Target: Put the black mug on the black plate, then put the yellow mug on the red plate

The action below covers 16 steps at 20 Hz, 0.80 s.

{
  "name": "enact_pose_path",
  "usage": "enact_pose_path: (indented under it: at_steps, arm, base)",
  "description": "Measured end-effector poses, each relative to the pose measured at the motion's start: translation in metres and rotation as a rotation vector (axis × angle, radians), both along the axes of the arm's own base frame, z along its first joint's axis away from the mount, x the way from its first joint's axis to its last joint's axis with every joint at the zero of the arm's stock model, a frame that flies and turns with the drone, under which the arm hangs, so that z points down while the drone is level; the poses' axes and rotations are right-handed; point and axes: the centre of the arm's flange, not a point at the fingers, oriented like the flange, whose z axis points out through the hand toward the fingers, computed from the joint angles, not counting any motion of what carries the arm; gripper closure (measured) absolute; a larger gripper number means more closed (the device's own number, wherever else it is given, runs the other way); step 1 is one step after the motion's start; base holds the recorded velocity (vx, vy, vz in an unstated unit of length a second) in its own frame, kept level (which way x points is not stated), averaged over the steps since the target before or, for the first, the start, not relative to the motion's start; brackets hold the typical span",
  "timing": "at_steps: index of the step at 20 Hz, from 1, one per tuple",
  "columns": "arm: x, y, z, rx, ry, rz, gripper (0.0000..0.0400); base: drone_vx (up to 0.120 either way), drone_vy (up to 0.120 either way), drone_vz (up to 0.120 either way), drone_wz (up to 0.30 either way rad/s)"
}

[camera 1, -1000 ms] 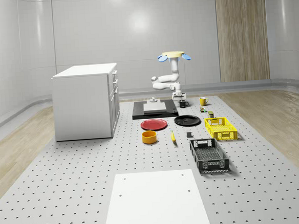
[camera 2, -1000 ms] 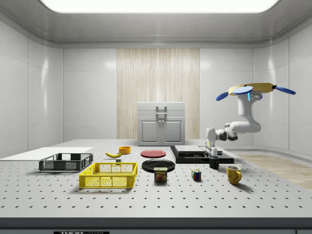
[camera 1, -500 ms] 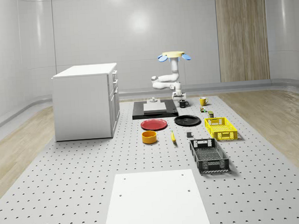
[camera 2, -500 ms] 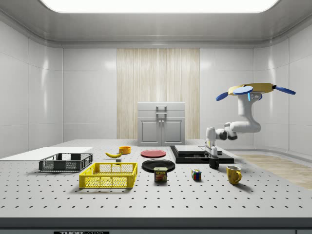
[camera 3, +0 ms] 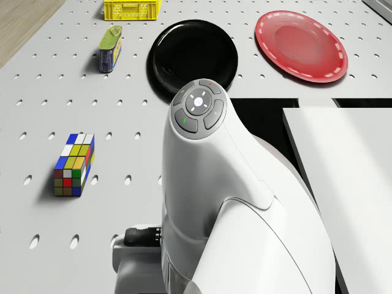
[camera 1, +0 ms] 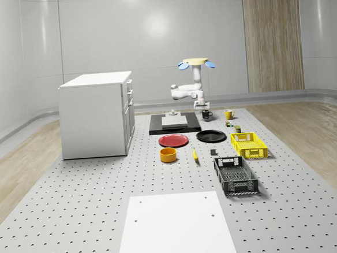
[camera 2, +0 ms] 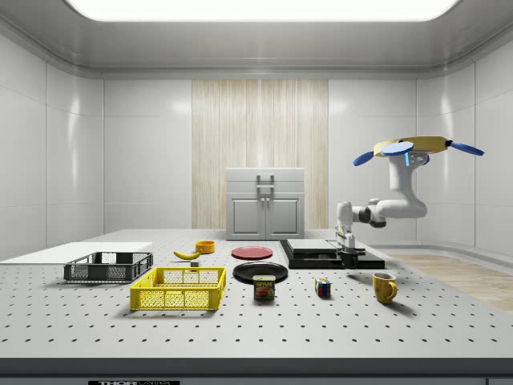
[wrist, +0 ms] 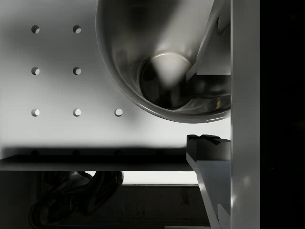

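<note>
The drone [camera 1: 194, 63] hovers beyond the far end of the table, its white arm bent down over the table. My gripper [camera 1: 205, 108] [camera 2: 349, 249] is shut on the black mug [camera 1: 206, 114] [camera 2: 349, 257], which hangs a little above the table beside the black platform. In the wrist view one finger [wrist: 209, 47] is inside the mug [wrist: 162, 71] and the other finger [wrist: 208, 147] is outside its wall. The black plate [camera 1: 211, 136] [camera 3: 195, 56] lies nearer the table's middle, with the red plate [camera 1: 174, 140] [camera 3: 301, 44] beside it. The yellow mug [camera 1: 229, 114] [camera 2: 384, 286] stands upright to the whole-scene view's right of the gripper.
A black platform with a white block [camera 1: 174, 124] lies next to the gripper. A Rubik's cube [camera 3: 73, 165] and a can [camera 3: 110, 48] stand near the black plate. A yellow crate [camera 1: 249, 144], black crate [camera 1: 235, 174], orange bowl [camera 1: 168, 155], banana [camera 1: 195, 154] and white cabinet [camera 1: 97, 114] are farther off.
The gripper has risen with the black mug in it, so the mug has left the table. The drone has hardly moved.
</note>
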Motion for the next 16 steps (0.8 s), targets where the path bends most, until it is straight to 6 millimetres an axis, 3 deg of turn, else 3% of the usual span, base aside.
enact_pose_path:
  at_steps: [8, 13, 16]
  arm:
    - [0.000, 0.000, -0.015, 0.000, 0.000, 0.000, 0.0290]
    - [0.000, 0.000, -0.017, 0.000, 0.000, 0.000, 0.0290]
    - [0.000, 0.000, -0.018, 0.000, 0.000, 0.000, 0.0290]
  base:
    - [0.120, 0.000, 0.000, 0.000]
    - [0.120, 0.000, -0.112, 0.000]
    - [0.120, 0.000, -0.013, 0.000]
